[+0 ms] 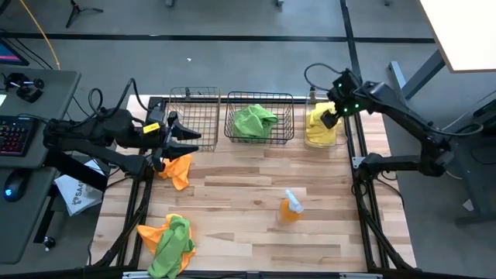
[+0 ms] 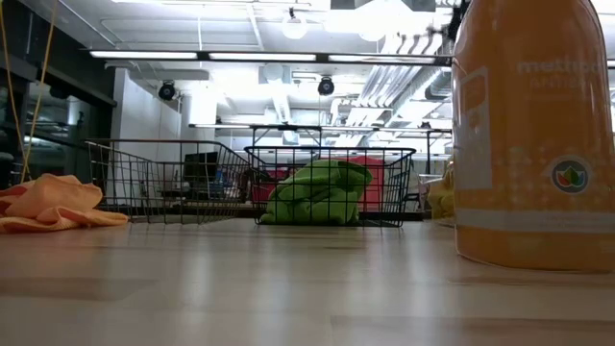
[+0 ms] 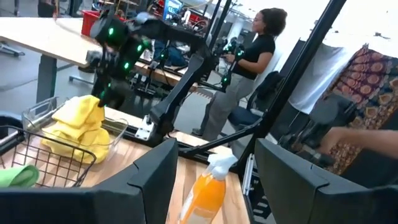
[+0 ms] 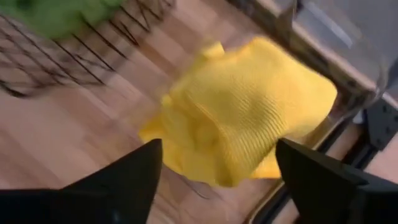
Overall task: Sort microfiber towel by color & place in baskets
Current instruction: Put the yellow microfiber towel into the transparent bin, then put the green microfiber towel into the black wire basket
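Observation:
In the high view my left gripper is open and hovers level beside an orange towel that lies crumpled on the table in front of the empty left wire basket. In its wrist view the left gripper holds nothing. My right gripper is open over the clear bin, which holds a yellow towel. From its wrist view, the right gripper has its fingers wide on either side of that yellow towel. The middle basket holds a green towel. An orange and green towel pile lies near the table's near left corner. My right gripper stands open from above, right over the yellow towel's raised top, while the towel rests in the clear bin. Whether a finger touches the cloth, I cannot tell.
An orange spray bottle lies on the table right of centre, and looms close in the low view as the bottle. Bare wood lies between the baskets and the near edge. A person stands beyond the table's right side.

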`<state>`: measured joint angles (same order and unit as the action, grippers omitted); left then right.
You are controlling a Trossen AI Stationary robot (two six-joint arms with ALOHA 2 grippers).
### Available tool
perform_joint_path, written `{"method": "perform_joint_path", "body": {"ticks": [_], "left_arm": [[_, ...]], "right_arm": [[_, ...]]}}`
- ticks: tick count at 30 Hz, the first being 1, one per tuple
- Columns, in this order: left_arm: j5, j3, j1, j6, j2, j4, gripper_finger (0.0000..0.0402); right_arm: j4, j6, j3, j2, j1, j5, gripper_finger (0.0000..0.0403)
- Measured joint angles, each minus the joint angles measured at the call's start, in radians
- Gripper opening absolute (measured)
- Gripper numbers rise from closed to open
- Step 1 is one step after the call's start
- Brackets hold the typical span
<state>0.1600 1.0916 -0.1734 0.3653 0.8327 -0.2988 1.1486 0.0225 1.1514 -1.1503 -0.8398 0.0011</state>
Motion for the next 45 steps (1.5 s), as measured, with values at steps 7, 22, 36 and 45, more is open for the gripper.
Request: {"method": "perform_joint_path", "body": {"ticks": [7,22,36,45], "left_arm": [[0.0,0.001,0.0,0.023,0.02,-0.058,0.0204],[-0.262,0.0,-0.426,0.625,0.364,-0.583,0.02],[-0.066,0.0,-0.628,0.33,0.68,-0.689,0.02],[-0.071,0.0,-0.599,0.143,0.692,-0.65,0.0199]], "right_arm": [[-0.012,0.123,0.089,0.012,0.021,-0.25,0.034],[-0.2,0.339,0.012,0.04,0.474,-0.25,0.0332],[-0.233,0.344,0.012,0.039,0.52,-0.177,0.0332],[-0.231,0.337,0.012,0.039,0.52,-0.171,0.0332]]}}
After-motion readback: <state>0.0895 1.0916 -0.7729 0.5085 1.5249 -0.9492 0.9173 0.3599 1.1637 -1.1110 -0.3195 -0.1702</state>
